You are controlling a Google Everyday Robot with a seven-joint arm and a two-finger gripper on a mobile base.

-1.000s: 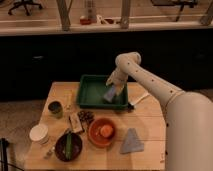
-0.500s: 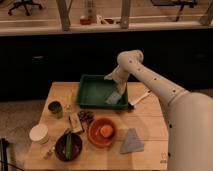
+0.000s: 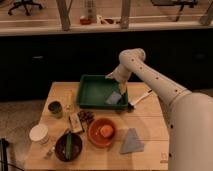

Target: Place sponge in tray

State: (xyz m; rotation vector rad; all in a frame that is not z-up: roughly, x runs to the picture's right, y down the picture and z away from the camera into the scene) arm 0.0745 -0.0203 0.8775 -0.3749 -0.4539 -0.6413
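**Sponge lies inside the tray, hand just above it**

The sponge (image 3: 114,98), a small blue-grey block, lies in the lower right part of the dark green tray (image 3: 91,89), near the tray's right wall. The hand (image 3: 120,85) sits just above and slightly right of the sponge, at the end of the white arm that reaches in from the right of the frame. The hand is open and does not touch the sponge.

The sponge looks light and soft; it would likely squash under a firm pinch and spring back, so it is neither fragile nor slippery. A light grip across its short sides, near the middle, should be enough. It appears to lie on the tray's floor, already let go.

On the table (image 3: 150,120), a white-handled utensil (image 3: 140,98) lies just right of the tray, near the arm's path out. Lower in the frame sit an orange bowl (image 3: 102,132) holding an orange object, a folded grey-blue cloth (image 3: 132,141), a dark bowl (image 3: 68,146), a white cup (image 3: 39,134) and a dark green cup (image 3: 55,108). All of these stand apart from the tray; only the utensil is close enough to be knocked.
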